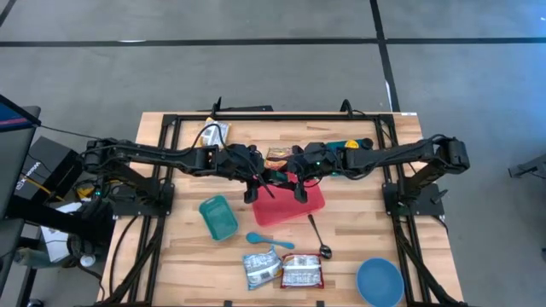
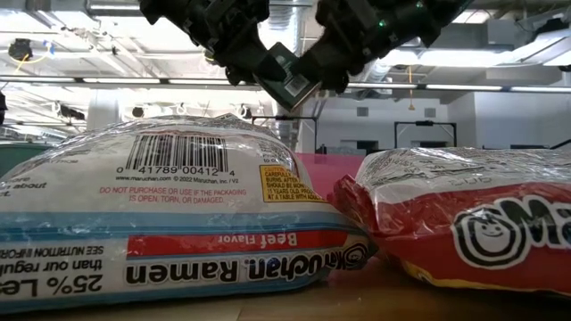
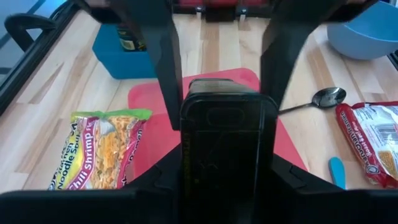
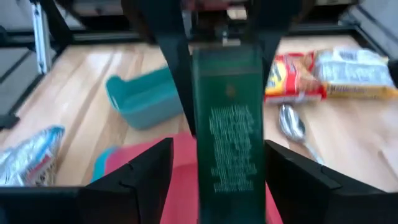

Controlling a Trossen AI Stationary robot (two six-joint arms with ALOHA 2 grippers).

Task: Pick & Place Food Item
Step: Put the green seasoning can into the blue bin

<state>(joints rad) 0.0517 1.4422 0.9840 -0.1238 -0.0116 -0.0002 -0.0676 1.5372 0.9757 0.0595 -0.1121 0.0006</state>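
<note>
**Two grippers on one box: watch the release**

Your left gripper (image 1: 254, 189) is closed partway on the dark green box (image 2: 290, 78), with a finger pressed against each long side. The right gripper (image 1: 300, 188) sits just across from it and stands wide around the same box. You cannot tell whether it is actually bearing on the box. Both grippers hang over the middle of the table (image 1: 358, 247), above the red tray (image 1: 314, 205), and the box is in the air between them, clear of the tray.

The main risk is the timing of the release. If the left lets go before the right has a firm hold, the box probably falls onto the tray, or bounces toward the shrimp noodle packet (image 3: 102, 149) lying against the tray's edge. If both arms clamp and then pull in different directions, the box could twist or crush. The grippers are also close enough to knock into each other.

The box's long axis runs along the fingers. From table level it looks tilted, neither level nor plumb, with its lower end toward the tray.
</note>
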